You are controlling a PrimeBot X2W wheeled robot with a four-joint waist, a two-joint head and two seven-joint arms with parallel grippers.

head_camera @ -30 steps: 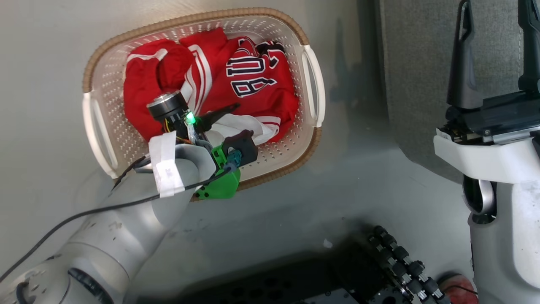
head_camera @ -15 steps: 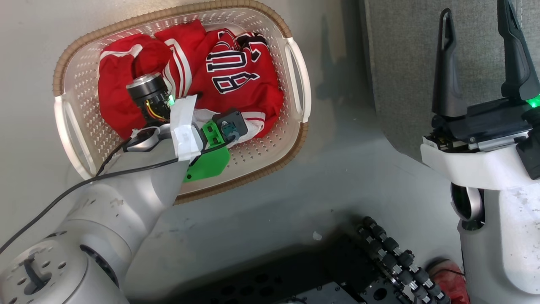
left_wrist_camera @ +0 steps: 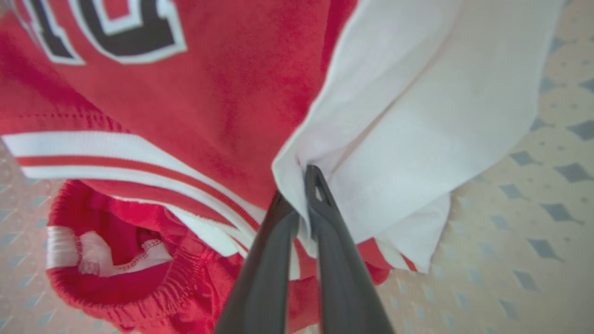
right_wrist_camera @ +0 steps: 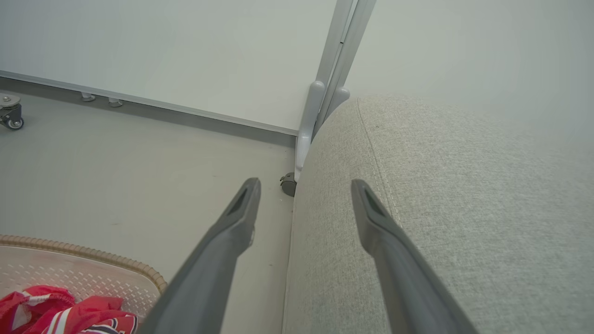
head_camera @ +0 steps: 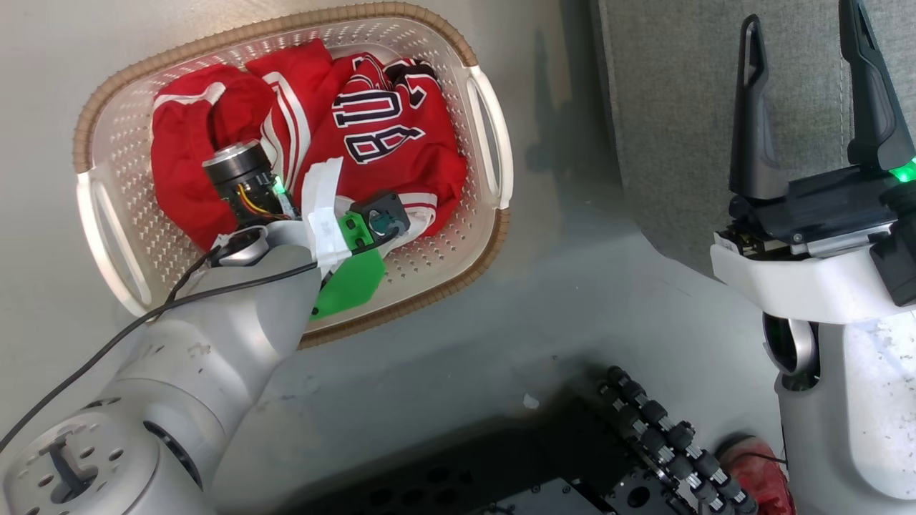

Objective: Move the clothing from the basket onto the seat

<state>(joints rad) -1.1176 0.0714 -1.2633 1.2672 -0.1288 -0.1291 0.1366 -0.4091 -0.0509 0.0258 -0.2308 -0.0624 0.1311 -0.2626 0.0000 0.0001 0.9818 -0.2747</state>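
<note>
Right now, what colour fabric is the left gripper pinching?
White lining of the jersey; left wrist view.

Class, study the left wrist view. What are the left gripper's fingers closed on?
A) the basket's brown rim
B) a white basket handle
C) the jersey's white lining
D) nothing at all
C: the left gripper is shut on the jersey, its two fingertips pinching a fold of the white lining.

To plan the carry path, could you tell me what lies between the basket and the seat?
Bare grey floor separates the basket and the seat, as the head view shows.
</note>
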